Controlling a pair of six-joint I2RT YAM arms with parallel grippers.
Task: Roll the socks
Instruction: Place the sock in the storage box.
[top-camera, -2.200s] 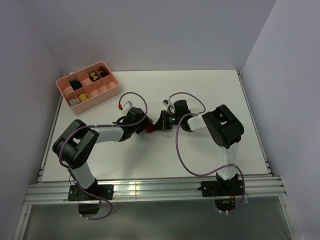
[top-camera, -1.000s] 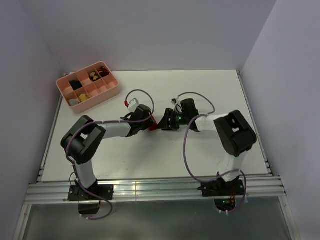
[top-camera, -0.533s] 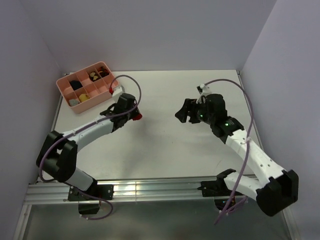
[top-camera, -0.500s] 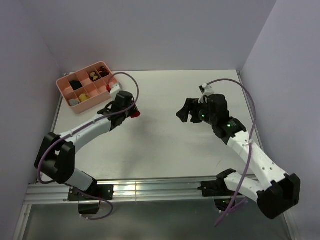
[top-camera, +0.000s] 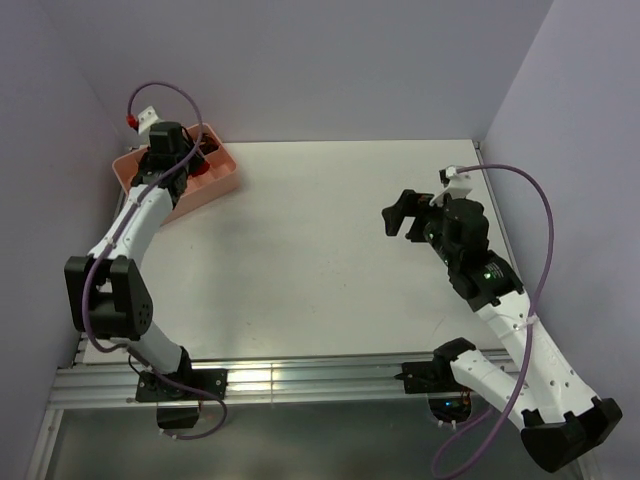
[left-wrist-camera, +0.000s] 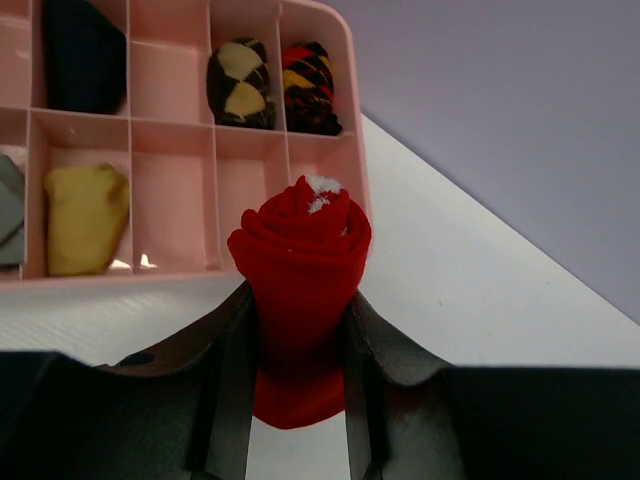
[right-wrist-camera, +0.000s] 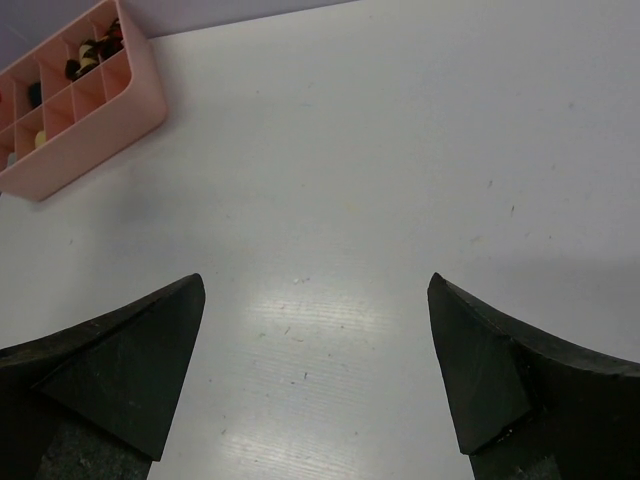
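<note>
Left wrist view shows the red socks (left-wrist-camera: 300, 255) already rolled into a tight bundle, pinched by the left gripper (left-wrist-camera: 298, 340) just above the near rim of the pink compartment tray (left-wrist-camera: 356, 130), so only dropping them in seems left, while the right gripper (right-wrist-camera: 315, 300) hangs wide and empty, well apart from that tray.

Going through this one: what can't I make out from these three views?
Top view: the left gripper covers part of the pink tray, hiding which compartment, if any, the red socks are over.
Left wrist view: the fingers hide parts of the roll's sides; the frame's left edge cuts off the grey bundle.
Right wrist view: the tray's contents are too small to identify; its left end is cut off.
</note>
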